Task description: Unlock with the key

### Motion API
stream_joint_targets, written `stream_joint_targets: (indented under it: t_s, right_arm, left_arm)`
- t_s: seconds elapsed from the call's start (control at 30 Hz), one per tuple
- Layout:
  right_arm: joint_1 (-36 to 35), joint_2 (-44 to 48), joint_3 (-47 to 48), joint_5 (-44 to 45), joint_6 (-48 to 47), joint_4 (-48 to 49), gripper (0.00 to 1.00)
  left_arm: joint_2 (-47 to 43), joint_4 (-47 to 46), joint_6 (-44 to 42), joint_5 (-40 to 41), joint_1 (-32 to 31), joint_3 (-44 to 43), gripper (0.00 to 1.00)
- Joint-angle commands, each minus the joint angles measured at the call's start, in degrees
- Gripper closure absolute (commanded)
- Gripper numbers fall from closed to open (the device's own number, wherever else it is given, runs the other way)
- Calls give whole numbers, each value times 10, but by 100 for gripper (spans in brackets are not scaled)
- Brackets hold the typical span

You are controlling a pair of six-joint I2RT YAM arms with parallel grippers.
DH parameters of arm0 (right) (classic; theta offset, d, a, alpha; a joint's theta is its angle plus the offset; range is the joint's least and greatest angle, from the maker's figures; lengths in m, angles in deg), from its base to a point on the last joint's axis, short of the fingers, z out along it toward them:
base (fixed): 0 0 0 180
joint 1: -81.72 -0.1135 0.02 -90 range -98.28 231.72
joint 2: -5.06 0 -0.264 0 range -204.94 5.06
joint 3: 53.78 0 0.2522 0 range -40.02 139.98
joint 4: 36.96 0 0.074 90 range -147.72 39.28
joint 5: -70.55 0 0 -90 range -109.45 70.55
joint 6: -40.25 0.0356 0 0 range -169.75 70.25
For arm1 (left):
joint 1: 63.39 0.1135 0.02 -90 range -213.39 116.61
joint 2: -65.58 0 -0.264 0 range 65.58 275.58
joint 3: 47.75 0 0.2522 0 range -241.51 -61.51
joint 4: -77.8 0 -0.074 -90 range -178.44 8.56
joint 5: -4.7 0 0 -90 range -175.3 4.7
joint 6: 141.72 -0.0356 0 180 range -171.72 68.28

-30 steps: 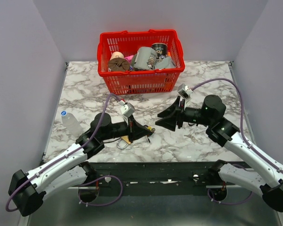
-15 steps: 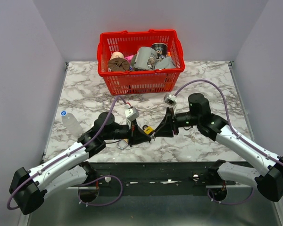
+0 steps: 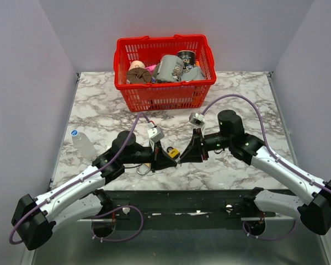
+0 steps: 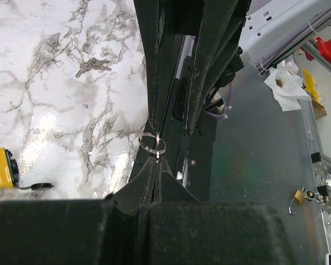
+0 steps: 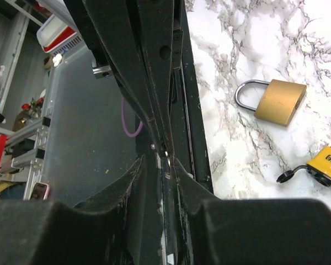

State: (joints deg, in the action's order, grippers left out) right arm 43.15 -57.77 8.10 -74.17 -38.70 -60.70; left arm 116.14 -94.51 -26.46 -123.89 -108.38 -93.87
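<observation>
Both wrist views show the left gripper (image 4: 154, 167) pinched shut on what seems to be the key (image 4: 156, 157), edge-on near the front edge of the table (image 3: 99, 99), its wire ring (image 4: 153, 144) showing in the left one; from above the meeting grippers hide all but a small bit of it. The right gripper (image 5: 164, 162), tip to tip with it, stands narrowly ajar on nothing visible. Two locks lie on the marble: one yellow-and-black padlock (image 5: 326, 165), cropped, and one brass padlock (image 5: 278, 101).
</observation>
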Motion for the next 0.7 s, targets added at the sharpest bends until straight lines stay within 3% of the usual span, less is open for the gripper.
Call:
stream_joint_targets:
  t_s: [0.0,0.4,0.67]
  right_arm:
    - [-4,-7,-5,-13,-16,-14,69]
    - [-4,-20,-9,-21,-23,-16,69]
    - [-4,-27,-14,-29,-26,-16,77]
  left_arm:
    - [-3,-1,-6,-18,2,-15,100]
    - [-6,-2,-4,-9,2,-12,100]
    - [-10,1,-3,4,2,-10,100]
